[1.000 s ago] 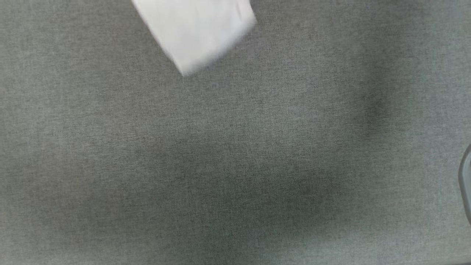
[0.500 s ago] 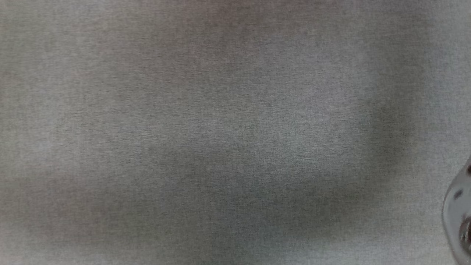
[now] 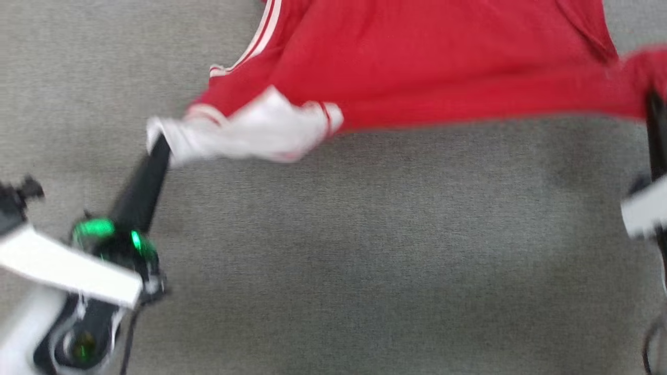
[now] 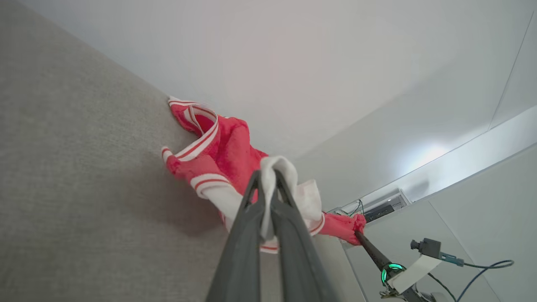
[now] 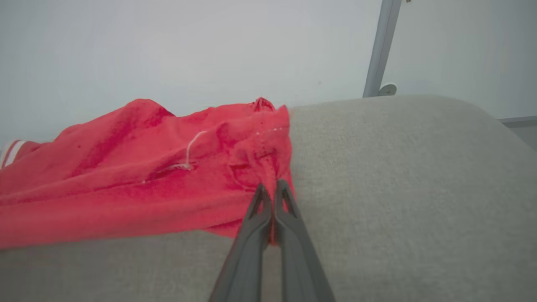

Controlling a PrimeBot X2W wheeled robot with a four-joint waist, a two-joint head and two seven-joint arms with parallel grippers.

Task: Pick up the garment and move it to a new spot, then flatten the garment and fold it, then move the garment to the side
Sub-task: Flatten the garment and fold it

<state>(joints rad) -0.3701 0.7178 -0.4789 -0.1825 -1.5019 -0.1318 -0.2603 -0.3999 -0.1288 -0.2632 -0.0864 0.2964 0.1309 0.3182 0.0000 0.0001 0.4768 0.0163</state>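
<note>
The garment (image 3: pixel 427 67), a red sleeveless jersey with striped trim, lies stretched across the top of the head view on the grey fabric surface (image 3: pixel 333 250). My left gripper (image 3: pixel 159 143) is shut on a white part of it at the left. In the left wrist view the left gripper (image 4: pixel 268 178) pinches white cloth (image 4: pixel 275 167). At the right edge my right gripper (image 3: pixel 654 104) is shut on the red hem. The right wrist view shows the right gripper (image 5: pixel 272 191) clamped on a red fold of the garment (image 5: pixel 147 176).
The grey fabric surface fills the lower part of the head view. A pale wall (image 5: pixel 168 50) and a metal post (image 5: pixel 379 46) stand beyond the surface's far edge. A cable and a small device (image 4: pixel 428 247) hang by the other arm.
The head view has stayed still, but my arms have moved down. The garment and both grippers have come into it, where before there was bare grey surface and briefly a white blurred piece.
</note>
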